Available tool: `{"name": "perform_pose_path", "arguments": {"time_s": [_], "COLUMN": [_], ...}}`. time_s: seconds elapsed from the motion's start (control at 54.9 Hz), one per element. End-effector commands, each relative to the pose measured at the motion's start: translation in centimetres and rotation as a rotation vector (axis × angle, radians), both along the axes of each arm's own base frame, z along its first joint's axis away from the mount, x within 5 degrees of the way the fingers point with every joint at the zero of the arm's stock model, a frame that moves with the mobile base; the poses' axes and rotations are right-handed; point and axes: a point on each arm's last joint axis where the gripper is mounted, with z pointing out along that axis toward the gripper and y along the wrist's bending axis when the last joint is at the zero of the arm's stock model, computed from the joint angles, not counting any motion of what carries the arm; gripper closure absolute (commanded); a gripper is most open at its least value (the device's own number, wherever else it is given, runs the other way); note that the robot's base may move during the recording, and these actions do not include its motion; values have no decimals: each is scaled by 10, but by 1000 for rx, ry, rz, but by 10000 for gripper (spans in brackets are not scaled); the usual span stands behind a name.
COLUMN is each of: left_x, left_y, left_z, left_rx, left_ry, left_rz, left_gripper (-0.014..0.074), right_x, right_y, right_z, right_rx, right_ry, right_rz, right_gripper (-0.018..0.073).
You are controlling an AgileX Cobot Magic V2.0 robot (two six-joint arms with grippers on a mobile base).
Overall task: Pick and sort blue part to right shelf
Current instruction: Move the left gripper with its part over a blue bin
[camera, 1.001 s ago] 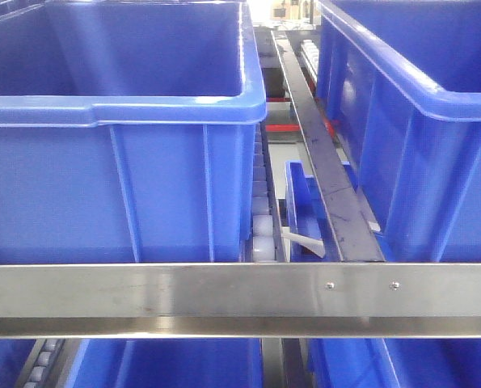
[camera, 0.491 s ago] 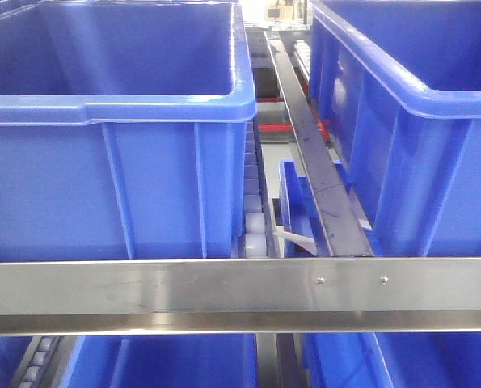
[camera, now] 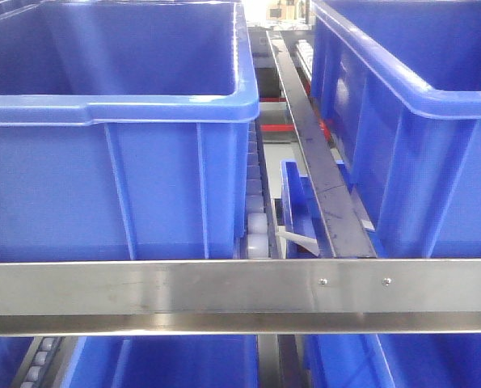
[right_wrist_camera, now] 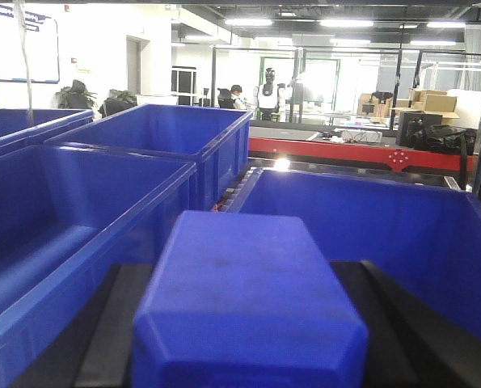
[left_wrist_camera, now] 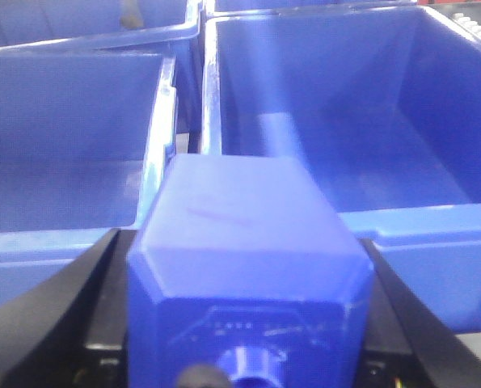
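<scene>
Although the picking looks finished, none of the sorting is done yet, as far as I can judge. Your left hand (left_wrist_camera: 244,323) is pressed onto a blue part (left_wrist_camera: 244,234). Its black fingers (left_wrist_camera: 54,323) lie against both sides of the block, and it hangs above the near rim of a large blue crate (left_wrist_camera: 345,145). Your right hand (right_wrist_camera: 248,339) pinches a second blue part (right_wrist_camera: 244,283) in the same way, above the rim of another crate (right_wrist_camera: 369,234). (I cannot tell from the wrist views which crate on the rack each one is.)

From the front view you see the right shelf (camera: 224,295) with its steel front rail, the white rollers (camera: 259,234) and two big open crates (camera: 111,186). No arm shows in that view. What I can see of the crate insides has no part lying in it.

What is left for you: bring each part over the opening, lower it inside and release it.
</scene>
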Motion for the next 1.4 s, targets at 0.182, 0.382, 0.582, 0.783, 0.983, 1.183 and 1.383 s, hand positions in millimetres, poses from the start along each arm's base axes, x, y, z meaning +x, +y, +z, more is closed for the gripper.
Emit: {"name": "perform_pose_path", "arguments": {"time_s": [0.182, 0.382, 0.582, 0.783, 0.983, 1.183, 1.383], "left_x": [23, 81, 151, 227, 292, 337, 368], "left_y": [-12, -32, -53, -73, -91, -102, -110], "left_z": [62, 105, 113, 94, 64, 32, -9], "left_rx": [15, -62, -22, 3, 0, 8, 15], "left_ry": [-67, 62, 196, 349, 467, 536, 591], "left_rz": [-71, -115, -157, -154, -153, -151, -151], "left_gripper": [316, 317, 316, 316, 316, 317, 317], "right_x": [-4, -4, -4, -4, -4, -4, -4], "right_y": [2, 2, 2, 2, 2, 2, 2], "right_z": [15, 15, 15, 15, 15, 15, 15], "right_rx": [-6, -6, -6, -6, -6, -6, -6], "right_ry": [-97, -97, -97, -97, -97, -97, -97], "right_rz": [23, 23, 23, 23, 23, 23, 23], "right_gripper": [354, 354, 354, 354, 354, 354, 354]}}
